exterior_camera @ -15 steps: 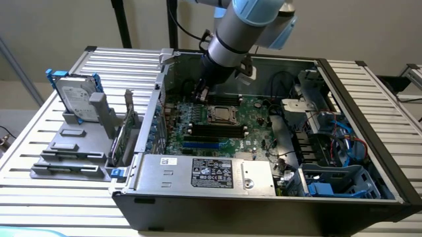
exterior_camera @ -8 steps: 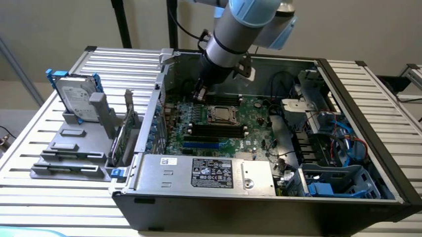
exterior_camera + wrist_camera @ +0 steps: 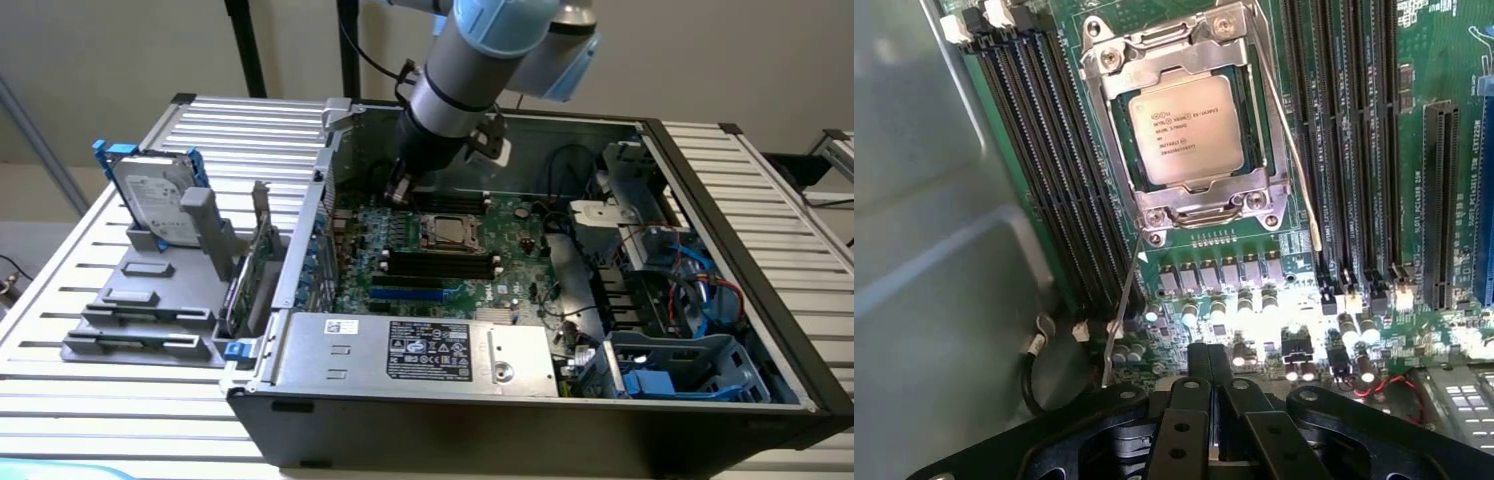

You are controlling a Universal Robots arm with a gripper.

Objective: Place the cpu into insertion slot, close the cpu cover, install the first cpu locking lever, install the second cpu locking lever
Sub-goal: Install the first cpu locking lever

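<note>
Exterior view, computer case (image 3: 441, 440): laid open on slatted table (image 3: 120, 410).
Gripper (image 3: 1216, 372): fingers closed, nothing held, positioned near socket.
Cpu cover (image 3: 1164, 45): lowered over insertion slot (image 3: 1118, 140).
Cpu (image 3: 1189, 130): seated in slot.

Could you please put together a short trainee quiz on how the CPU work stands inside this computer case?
1. True or false: the cpu is seated on the motherboard.
2. The cpu cover is: A) lowered around the cpu, B) raised upright, C) held in the jaws.
3. Fill in: the gripper has its jaws ___, holding nothing.
Key: 1 true; 2 A; 3 shut.
</note>
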